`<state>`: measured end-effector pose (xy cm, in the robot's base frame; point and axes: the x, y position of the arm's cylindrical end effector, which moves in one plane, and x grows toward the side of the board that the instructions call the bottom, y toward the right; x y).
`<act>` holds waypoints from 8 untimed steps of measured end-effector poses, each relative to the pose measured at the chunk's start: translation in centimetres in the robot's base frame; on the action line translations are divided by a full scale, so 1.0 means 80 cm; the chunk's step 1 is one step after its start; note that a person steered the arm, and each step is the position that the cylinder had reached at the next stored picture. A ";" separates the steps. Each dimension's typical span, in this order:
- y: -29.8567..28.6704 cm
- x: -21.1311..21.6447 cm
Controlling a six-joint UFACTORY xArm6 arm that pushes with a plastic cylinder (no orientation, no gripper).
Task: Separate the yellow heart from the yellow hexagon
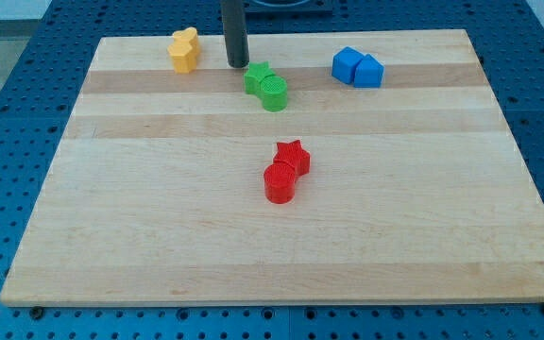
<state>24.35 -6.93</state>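
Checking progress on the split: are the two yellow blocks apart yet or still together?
Still together: the yellow blocks sit touching as one cluster at the board's top left. My tip stands to their right, not touching them.

This looks like a robotics lab or test bench. A pale wooden worktop [281, 246] lies on a blue perforated mat [8, 57] dotted with regular holes, like a fixture base. A dark rod [235, 33] descends from above, and small coloured plastic blocks stand on the board.
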 end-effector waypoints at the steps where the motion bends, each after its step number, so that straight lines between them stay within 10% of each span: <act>1: 0.004 -0.027; 8: -0.119 -0.034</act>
<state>21.66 -16.45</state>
